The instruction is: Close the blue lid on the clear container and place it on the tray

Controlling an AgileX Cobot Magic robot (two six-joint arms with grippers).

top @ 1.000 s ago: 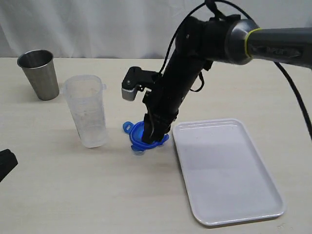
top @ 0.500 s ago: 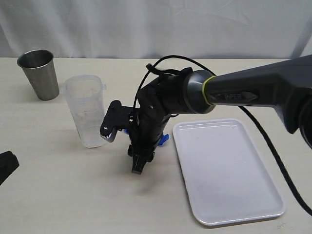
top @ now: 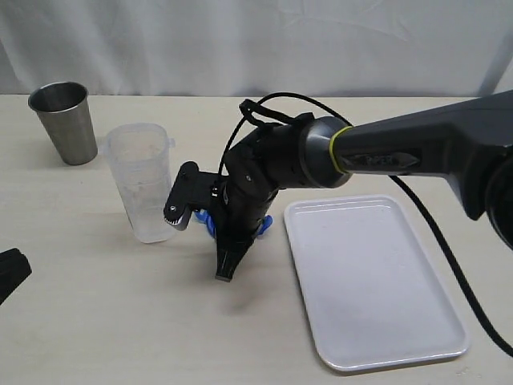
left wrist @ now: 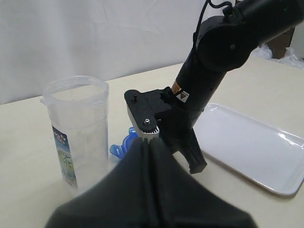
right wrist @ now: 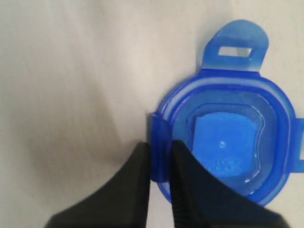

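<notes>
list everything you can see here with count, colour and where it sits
clear container: 1, translucent, upright on table, left of the arm
metal cup: 1, grey, far left, behind the container
blue lid: 1, blue, between container and tray
tray: 1, white, right side of table
table: 1, pale wood
curtain: 1, white, behind table
right fingers: 2, black, pinching the lid's edge
left fingers: 2, black, closed together, holding nothing

Right end effector (top: pixel 225 271) at blue lid (top: pixel 205 218), beside clear container (top: pixel 144 184)

Warning-triangle sticker (left wrist: pixel 182 96) on right arm (left wrist: pixel 211 66), label (left wrist: pixel 64 153) on clear container (left wrist: pixel 84 111) illegible
</notes>
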